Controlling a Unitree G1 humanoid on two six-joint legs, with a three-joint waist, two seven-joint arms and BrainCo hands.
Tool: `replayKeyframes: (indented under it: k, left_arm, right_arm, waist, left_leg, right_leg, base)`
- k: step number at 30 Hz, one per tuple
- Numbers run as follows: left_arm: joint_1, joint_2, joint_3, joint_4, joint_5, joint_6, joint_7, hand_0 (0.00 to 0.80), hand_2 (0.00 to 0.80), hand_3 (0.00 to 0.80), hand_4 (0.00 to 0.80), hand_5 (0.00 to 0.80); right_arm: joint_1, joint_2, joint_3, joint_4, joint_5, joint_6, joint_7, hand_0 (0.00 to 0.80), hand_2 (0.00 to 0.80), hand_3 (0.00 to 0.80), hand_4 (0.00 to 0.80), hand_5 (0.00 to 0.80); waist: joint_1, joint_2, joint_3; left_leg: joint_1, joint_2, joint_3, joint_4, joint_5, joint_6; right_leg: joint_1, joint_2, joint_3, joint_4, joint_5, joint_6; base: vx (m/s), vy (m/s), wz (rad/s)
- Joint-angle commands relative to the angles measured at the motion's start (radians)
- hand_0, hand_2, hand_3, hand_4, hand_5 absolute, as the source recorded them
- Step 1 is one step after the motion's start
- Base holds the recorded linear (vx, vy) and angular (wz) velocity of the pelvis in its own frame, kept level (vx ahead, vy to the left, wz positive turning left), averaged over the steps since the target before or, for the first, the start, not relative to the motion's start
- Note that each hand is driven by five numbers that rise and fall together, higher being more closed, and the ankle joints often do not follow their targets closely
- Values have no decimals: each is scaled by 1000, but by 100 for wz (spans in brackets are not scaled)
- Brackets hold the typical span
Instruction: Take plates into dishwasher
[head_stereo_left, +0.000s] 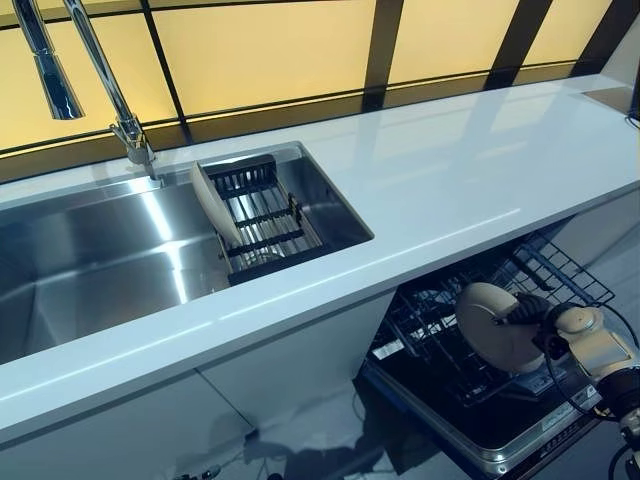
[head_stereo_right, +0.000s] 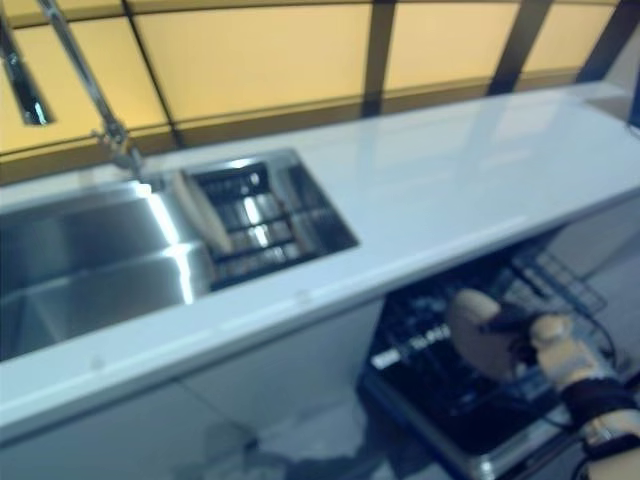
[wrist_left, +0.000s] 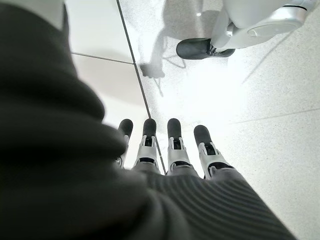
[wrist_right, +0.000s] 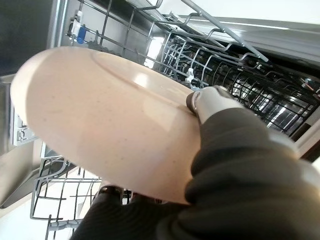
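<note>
1. In the left eye view, your right hand (head_stereo_left: 530, 312) is low on the right, fingers curled round the rim of a beige plate (head_stereo_left: 492, 325) held on edge over the pulled-out dishwasher rack (head_stereo_left: 560, 265), below the white worktop (head_stereo_left: 440, 170). A second plate (head_stereo_left: 214, 205) leans upright in the black dish drainer (head_stereo_left: 262, 215) at the right end of the steel sink (head_stereo_left: 90, 260), by the tap (head_stereo_left: 100, 75).
2. The right eye view shows you the same scene: plate pinched in the right hand above the open dishwasher (head_stereo_right: 470, 400), apart from the sink.
3. In the left wrist view, your left hand (wrist_left: 165, 150) has its fingers straight and side by side, holding nothing, with the pale floor (wrist_left: 270, 110) past them.
4. In the right wrist view, the plate fills the frame, your thumb (wrist_right: 200, 100) pressed on its face; the wire rack's tines stand just behind it. You cannot tell whether the plate touches the rack.
</note>
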Motion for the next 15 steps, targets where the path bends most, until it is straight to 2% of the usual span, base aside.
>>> replayKeyframes:
  k: [1,15]
  left_arm:
    - [-40,5,-14,15,-18,-10,-2,0,0,0,0,0]
    - [-51,-11,-51,5,-28,-11,-5,0,0,0,0,0]
  right_arm:
    - [-107,18,33,53,-47,-9,-64,800,800,800,800,800]
    - [-132,117,60,125,-45,11,-157,800,800,800,800,800]
  waist:
    - [33,-15,3]
    - [41,15,12]
  left_leg:
    - [36,-72,-37,-2,-109,65]
    - [29,-76,-50,-2,-103,62]
  right_leg:
    - [-26,53,-29,3,0,-2]
    - [-30,49,-36,3,-6,-6]
  base:
    - [0,0,0]
    - [-3,0,1]
